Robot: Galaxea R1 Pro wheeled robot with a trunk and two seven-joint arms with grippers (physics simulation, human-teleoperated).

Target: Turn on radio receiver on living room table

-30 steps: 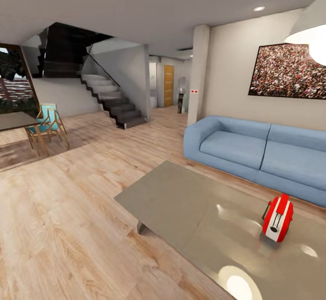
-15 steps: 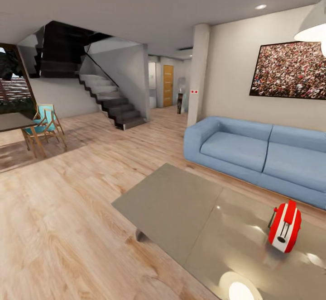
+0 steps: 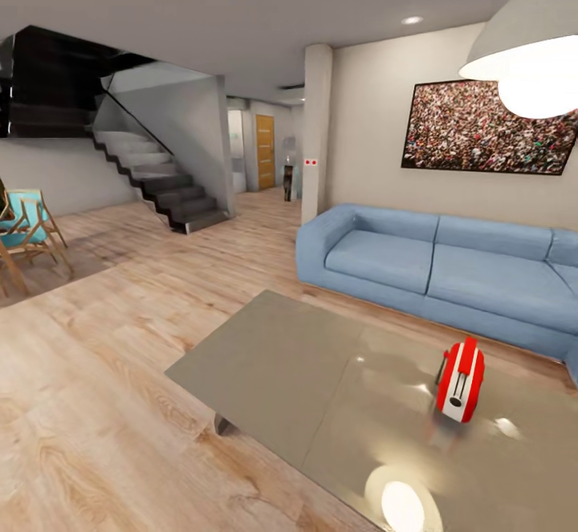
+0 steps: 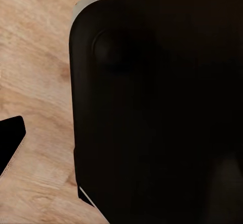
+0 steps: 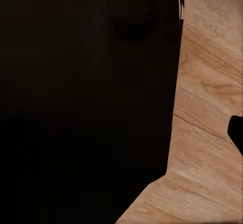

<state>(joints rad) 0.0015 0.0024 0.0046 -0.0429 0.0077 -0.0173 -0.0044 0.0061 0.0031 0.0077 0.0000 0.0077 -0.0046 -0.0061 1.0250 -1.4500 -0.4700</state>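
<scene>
Radio receiver [image 3: 461, 379], red with white stripes, is standing upright on the glossy grey surface [image 3: 305, 371] of the low table, toward its far right part, with its thin handle on top and its white end facing the camera. A lamp's bright reflection is glowing on the surface nearer the camera. Beyond the table, the blue sofa [image 3: 417, 263] is running along the beige wall of the living room, under the crowd picture [image 3: 486, 128]. A white pendant lamp [image 3: 526, 54] is hanging at the upper right. Light wood floor [image 3: 96, 371] is spreading to the left toward a dark staircase [image 3: 152, 175] and a wooden chair [image 3: 28, 227] with a turquoise seat. In both wrist views a black robot body is blocking most of the frame over wood floor, so whether the jaws of either arm are open or closed I cannot tell.
</scene>
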